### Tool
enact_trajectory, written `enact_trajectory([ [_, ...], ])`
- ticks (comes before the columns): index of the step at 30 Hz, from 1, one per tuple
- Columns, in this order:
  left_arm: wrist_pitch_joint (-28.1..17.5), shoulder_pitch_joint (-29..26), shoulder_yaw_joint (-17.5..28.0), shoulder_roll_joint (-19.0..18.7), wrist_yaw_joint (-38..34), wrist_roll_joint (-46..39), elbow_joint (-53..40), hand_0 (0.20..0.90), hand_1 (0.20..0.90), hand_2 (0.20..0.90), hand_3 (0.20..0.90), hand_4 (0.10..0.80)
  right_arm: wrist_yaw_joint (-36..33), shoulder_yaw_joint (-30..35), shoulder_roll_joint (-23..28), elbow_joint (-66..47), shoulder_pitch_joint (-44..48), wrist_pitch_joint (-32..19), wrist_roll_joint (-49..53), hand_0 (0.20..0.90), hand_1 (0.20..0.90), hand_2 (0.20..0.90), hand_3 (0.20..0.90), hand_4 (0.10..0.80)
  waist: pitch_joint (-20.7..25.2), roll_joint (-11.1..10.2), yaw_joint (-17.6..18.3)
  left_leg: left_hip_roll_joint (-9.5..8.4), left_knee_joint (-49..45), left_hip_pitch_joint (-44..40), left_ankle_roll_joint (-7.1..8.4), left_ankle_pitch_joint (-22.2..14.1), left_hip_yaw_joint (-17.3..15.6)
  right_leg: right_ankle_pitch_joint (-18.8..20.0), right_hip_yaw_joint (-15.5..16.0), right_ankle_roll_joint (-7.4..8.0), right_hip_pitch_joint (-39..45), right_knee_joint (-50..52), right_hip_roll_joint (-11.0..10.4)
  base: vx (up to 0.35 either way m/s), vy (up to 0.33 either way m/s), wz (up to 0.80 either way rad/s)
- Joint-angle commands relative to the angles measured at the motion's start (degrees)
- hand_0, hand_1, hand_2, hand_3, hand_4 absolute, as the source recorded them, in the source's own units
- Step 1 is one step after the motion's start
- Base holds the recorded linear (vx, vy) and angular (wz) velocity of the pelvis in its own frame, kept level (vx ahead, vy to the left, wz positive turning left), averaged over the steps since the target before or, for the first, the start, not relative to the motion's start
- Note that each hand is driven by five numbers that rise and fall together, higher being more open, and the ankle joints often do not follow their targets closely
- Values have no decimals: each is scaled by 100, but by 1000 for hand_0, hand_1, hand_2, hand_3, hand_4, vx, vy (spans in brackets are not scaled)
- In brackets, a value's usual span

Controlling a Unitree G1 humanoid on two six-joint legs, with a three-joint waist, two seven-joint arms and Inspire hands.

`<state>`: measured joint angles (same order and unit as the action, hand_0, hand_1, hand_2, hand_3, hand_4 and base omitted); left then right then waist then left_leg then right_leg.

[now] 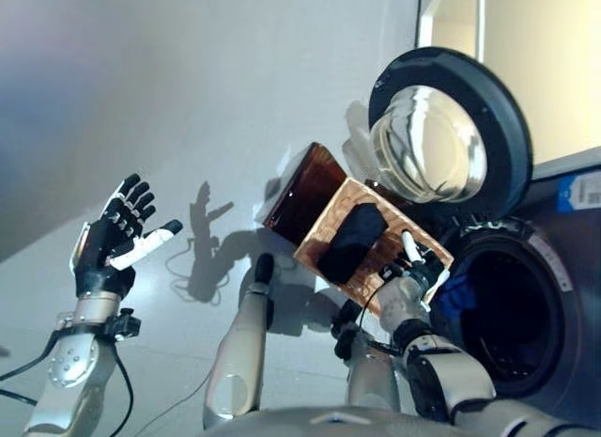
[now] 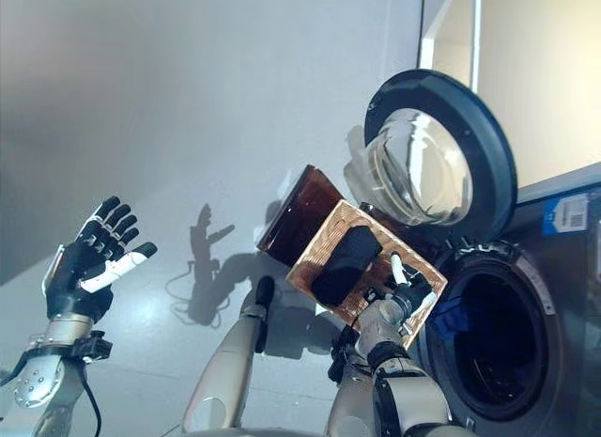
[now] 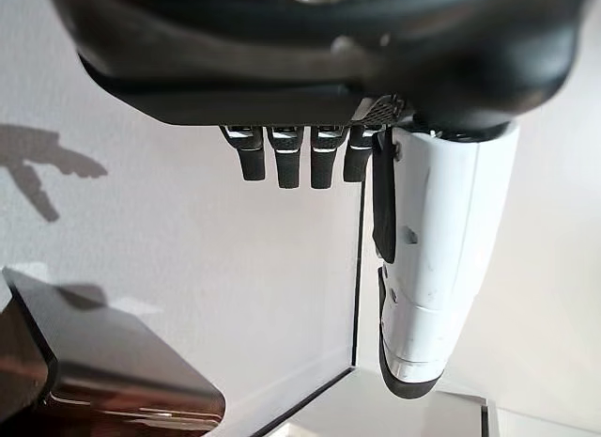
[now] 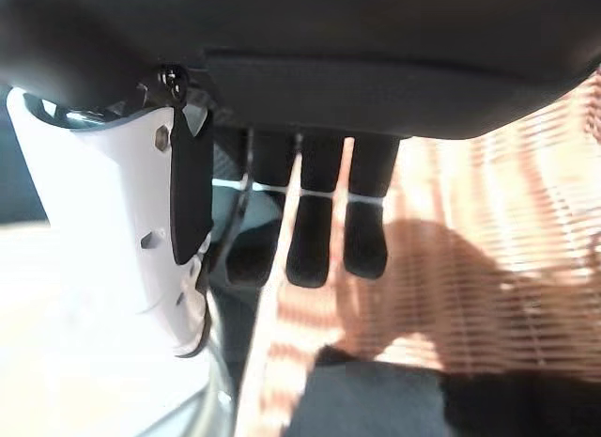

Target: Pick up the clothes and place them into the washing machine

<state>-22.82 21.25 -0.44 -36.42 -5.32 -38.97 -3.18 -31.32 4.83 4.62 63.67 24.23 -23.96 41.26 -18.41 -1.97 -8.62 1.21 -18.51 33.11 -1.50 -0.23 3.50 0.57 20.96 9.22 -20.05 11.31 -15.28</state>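
A brown woven basket (image 1: 331,211) is standing upright just left of the washing machine's round opening (image 1: 512,315). A dark piece of clothing (image 1: 353,241) lies inside it against the woven bottom. My right hand (image 1: 415,271) reaches into the basket's right end, fingers over the weave (image 4: 488,240) and white thumb (image 4: 141,221) beside them. Something blue (image 1: 460,291) shows at the drum's left edge. My left hand (image 1: 115,235) is raised far to the left, open and holding nothing.
The washer's round glass door (image 1: 441,127) stands swung open above the basket. A pale wall (image 1: 188,99) fills the background and a grey floor (image 1: 169,324) lies below. The washer's dark front panel (image 1: 563,268) is at the right.
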Motion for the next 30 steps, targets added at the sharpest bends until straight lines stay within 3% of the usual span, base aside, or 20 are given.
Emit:
enact_trajectory([
  [1,-412,311,310,-18,167,-1,-359,900,900,900,900,800,270,96,199,-421,-344,-487,166,200,200,200,200,300,209,-106,-38,310,734,-295,685,384,360,947,-220,548,523,-784,-486,127,-2,-1],
  [9,-362,425,325,135,304,118,-247,900,900,900,900,800,330,-201,295,-639,-683,-341,-355,200,200,200,200,300,267,-178,3,347,857,-708,696,401,333,900,-195,522,924,-948,-415,50,-10,-1],
  [10,-373,443,347,131,308,133,-270,900,900,900,900,800,228,-280,318,-618,-650,-290,-579,307,307,307,307,376,271,-174,1,344,862,-720,694,402,329,899,-197,521,932,-959,-410,0,0,0],
  [11,-379,455,360,129,293,153,-280,900,900,900,900,800,130,-345,330,-620,-613,-261,-761,527,527,527,527,533,278,-173,0,339,855,-710,691,401,326,901,-207,518,930,-965,-405,0,0,0],
  [12,-382,477,374,122,265,174,-313,900,900,900,900,800,51,-385,340,-639,-576,-221,-902,900,900,900,900,800,285,-167,3,336,864,-702,685,403,323,905,-210,515,907,-961,-403,0,0,0],
  [18,-432,486,400,99,143,302,-341,900,900,900,900,800,-476,-945,422,-706,-346,127,-2143,900,900,900,900,800,283,-150,-19,305,774,-526,682,402,337,916,-261,511,774,-935,-396,0,0,0],
  [20,-495,504,442,137,32,441,-337,900,900,900,900,800,-924,-1464,595,-960,-322,519,-3502,900,900,900,900,800,254,-121,-55,314,693,-445,684,349,338,890,-297,507,725,-898,-375,-19,2,0],
  [24,-600,486,405,112,-74,758,-413,900,900,900,900,800,-1059,-1770,660,-603,-134,993,-4483,900,900,900,900,800,184,-52,-125,264,603,-294,676,374,377,903,-261,514,654,-865,-408,-38,-6,2],
  [30,-644,498,424,-101,137,790,-536,900,900,900,900,800,-1033,-2839,1011,-87,39,1918,-6791,900,900,900,900,800,77,4,-256,228,557,-162,684,366,431,920,-233,519,559,-814,-439,-27,-15,4],
])
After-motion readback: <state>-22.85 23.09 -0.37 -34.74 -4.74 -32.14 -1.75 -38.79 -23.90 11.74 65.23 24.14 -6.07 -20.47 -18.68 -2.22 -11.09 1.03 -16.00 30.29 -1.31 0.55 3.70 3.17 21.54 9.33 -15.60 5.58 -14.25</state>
